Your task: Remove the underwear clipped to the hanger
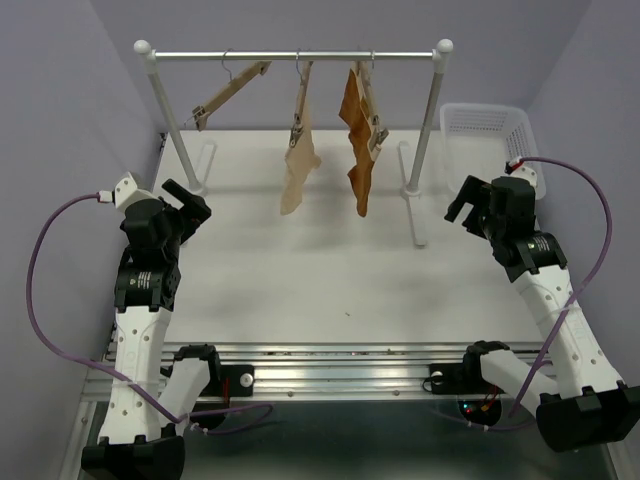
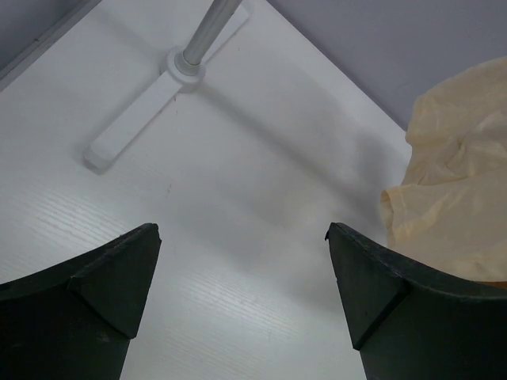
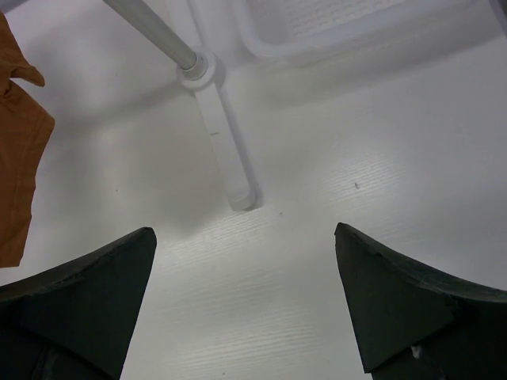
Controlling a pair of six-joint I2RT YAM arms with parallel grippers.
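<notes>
Pale beige underwear [image 1: 296, 165] hangs clipped to a wooden hanger [image 1: 300, 100] at the middle of the rail [image 1: 295, 56]; it also shows in the left wrist view [image 2: 455, 174]. Rust-orange underwear [image 1: 358, 150] hangs clipped to the hanger [image 1: 371, 105] beside it, with its edge in the right wrist view [image 3: 17, 158]. My left gripper [image 1: 185, 205] is open and empty, left of the rack, above the table. My right gripper [image 1: 468, 200] is open and empty, right of the rack. Both are apart from the cloth.
A third wooden hanger [image 1: 232, 90] hangs bare and tilted at the left of the rail. The rack's posts stand on white feet [image 1: 413, 205], [image 2: 139, 119]. A white basket [image 1: 488, 130] sits at the back right. The white table [image 1: 320, 270] lies in front.
</notes>
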